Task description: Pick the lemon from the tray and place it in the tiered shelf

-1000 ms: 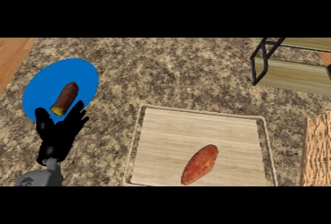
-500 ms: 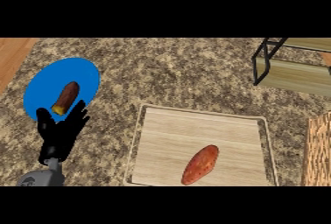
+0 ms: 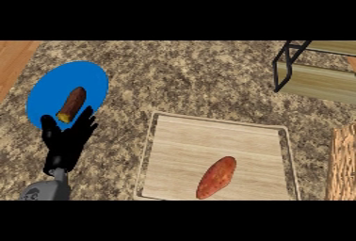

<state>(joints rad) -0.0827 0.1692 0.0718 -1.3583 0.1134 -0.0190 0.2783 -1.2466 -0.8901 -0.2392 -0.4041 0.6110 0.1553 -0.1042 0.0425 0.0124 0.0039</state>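
On the pale wooden tray [image 3: 181, 136] lies one reddish-orange oblong thing [image 3: 216, 177] that looks like a sweet potato; I see no lemon. The tiered shelf [image 3: 313, 70], black frame with wooden boards, stands at the upper right, partly cut off. My left hand [image 3: 67, 141] rests open, fingers up, at the lower left, overlapping the near rim of the blue plate [image 3: 52, 92]. The right hand does not show.
A brown oblong food item [image 3: 71, 104] lies on the blue plate. A wooden block edge [image 3: 344, 160] shows at the right border. Speckled stone counter [image 3: 195, 80] stretches between plate, tray and shelf.
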